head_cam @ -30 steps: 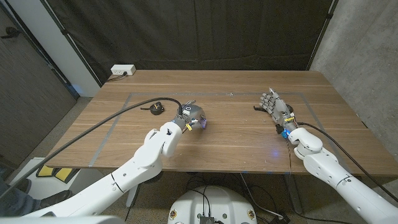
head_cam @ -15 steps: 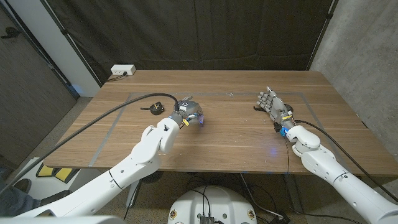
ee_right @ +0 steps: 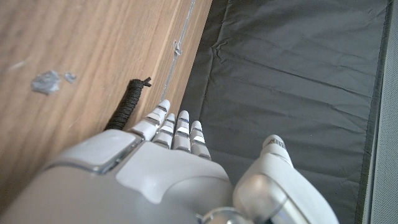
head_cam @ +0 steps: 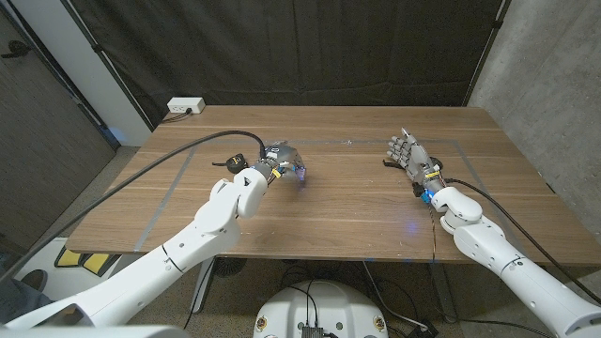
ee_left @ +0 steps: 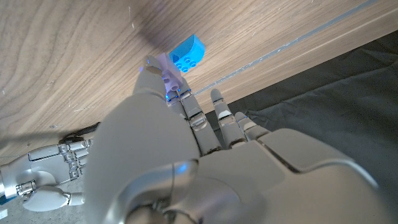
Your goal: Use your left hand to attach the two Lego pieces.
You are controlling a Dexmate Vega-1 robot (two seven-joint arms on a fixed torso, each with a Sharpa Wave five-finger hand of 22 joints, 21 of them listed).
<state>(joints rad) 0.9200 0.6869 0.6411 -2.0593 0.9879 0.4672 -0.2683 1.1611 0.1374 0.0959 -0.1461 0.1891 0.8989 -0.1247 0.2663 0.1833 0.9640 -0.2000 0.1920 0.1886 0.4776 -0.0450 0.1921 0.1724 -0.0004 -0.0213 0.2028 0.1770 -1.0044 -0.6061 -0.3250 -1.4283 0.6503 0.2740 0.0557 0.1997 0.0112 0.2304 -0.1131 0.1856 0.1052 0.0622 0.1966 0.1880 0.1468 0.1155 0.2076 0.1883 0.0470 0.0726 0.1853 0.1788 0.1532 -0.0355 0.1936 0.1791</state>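
Observation:
My left hand [head_cam: 278, 160] is over the table's middle left, its fingers curled in. In the left wrist view its fingertips [ee_left: 163, 73] pinch a pale purple Lego piece [ee_left: 165, 65]. A bright blue Lego piece [ee_left: 187, 52] sits on the wood just beyond, close to the purple one; I cannot tell whether they touch. In the head view the pieces show as a purple-blue spot [head_cam: 300, 173] at the hand's right side. My right hand [head_cam: 411, 155] is at the table's right with its fingers straight and apart, holding nothing.
A black round thing with a cord [head_cam: 235, 162] lies just left of my left hand. A short black strap [head_cam: 389, 164] [ee_right: 127, 102] lies by my right hand. A white power strip [head_cam: 185, 106] sits at the back left corner. Thin tape lines [head_cam: 376, 143] mark a rectangle on the table.
My left hand has moved away from the robot and slightly left, carrying the purple piece with it. The right hand has barely shifted.

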